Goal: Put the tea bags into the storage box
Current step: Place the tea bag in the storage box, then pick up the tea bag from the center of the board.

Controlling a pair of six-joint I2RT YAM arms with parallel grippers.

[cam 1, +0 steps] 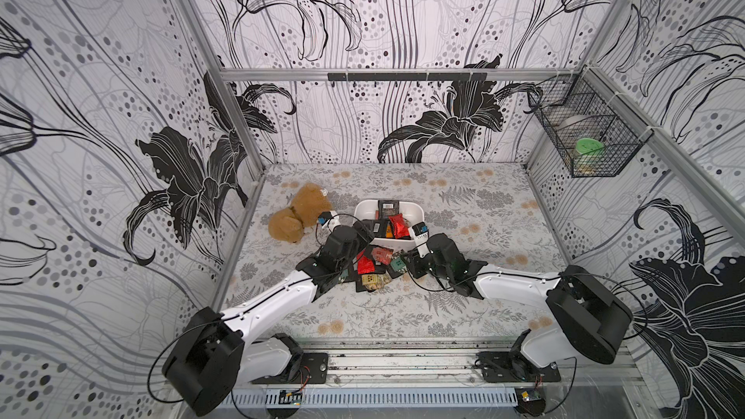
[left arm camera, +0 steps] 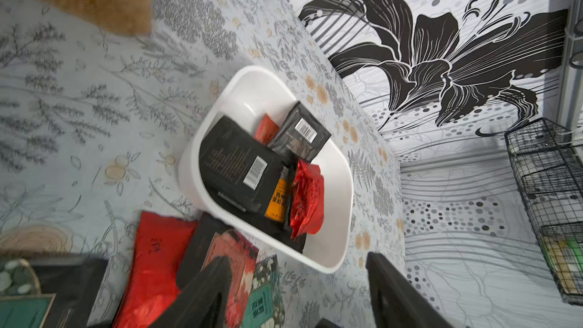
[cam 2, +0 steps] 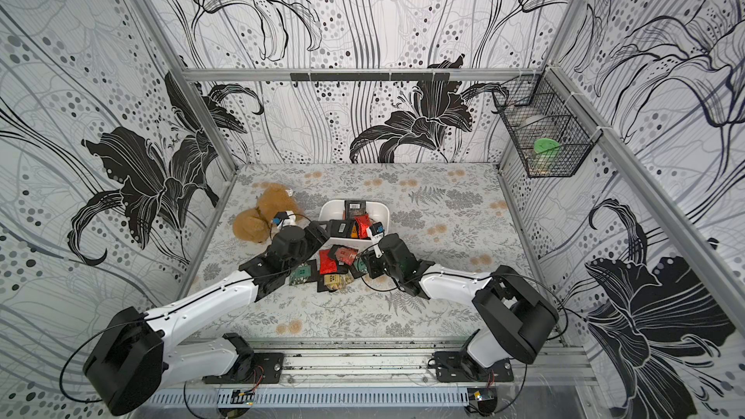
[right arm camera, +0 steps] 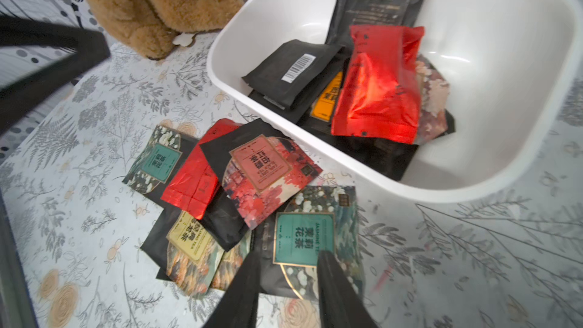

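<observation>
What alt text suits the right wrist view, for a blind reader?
The right gripper, jaws apart, hangs over a green-labelled tea bag in a pile on the floral table. Beside the pile, the white storage box holds black and red sachets; a brown plush toy lies beyond.

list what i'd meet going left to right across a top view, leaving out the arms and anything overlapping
plush toy → storage box → wire basket
</observation>
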